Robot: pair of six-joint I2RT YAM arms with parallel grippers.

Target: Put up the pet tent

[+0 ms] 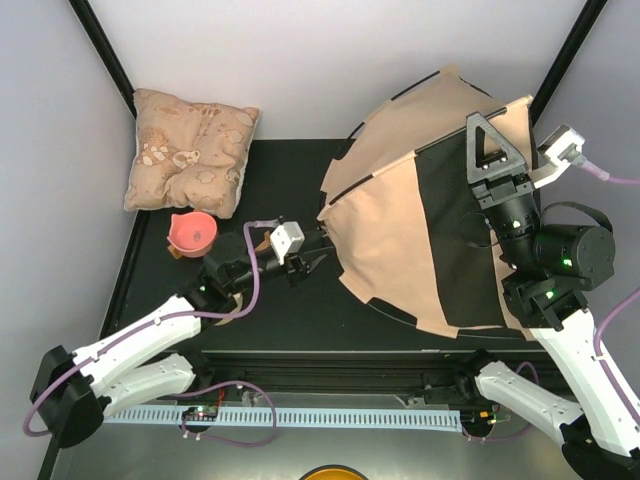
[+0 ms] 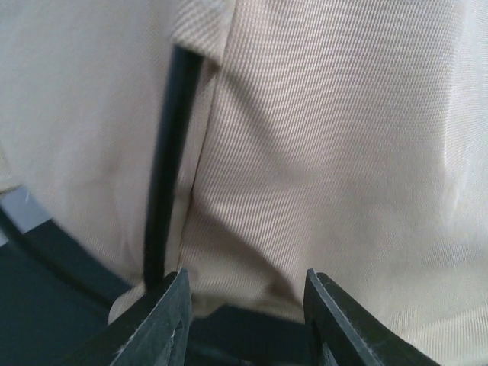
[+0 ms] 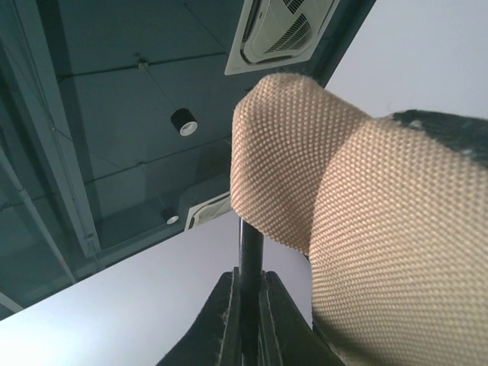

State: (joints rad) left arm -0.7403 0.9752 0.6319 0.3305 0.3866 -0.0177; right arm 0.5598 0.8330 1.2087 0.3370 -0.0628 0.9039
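Observation:
The pet tent [image 1: 400, 215] is tan canvas with a black panel [image 1: 455, 240] and thin black poles. It stands partly raised at the right of the black mat. My left gripper [image 1: 312, 262] is open right at the tent's left edge. In the left wrist view the tan canvas [image 2: 335, 152] and a black pole [image 2: 169, 168] fill the frame just beyond the open fingers [image 2: 171, 320]. My right gripper [image 1: 490, 150] is raised over the tent's right side. In the right wrist view it [image 3: 248, 293] is shut on a thin black pole [image 3: 251, 248] that runs up into a tan sleeve [image 3: 297, 183].
A puffy beige patterned cushion [image 1: 190, 150] lies at the back left. A pink bowl [image 1: 193, 233] sits just behind my left arm. Black frame posts [image 1: 105, 45] stand at the back corners. The black mat [image 1: 270, 310] lies under everything.

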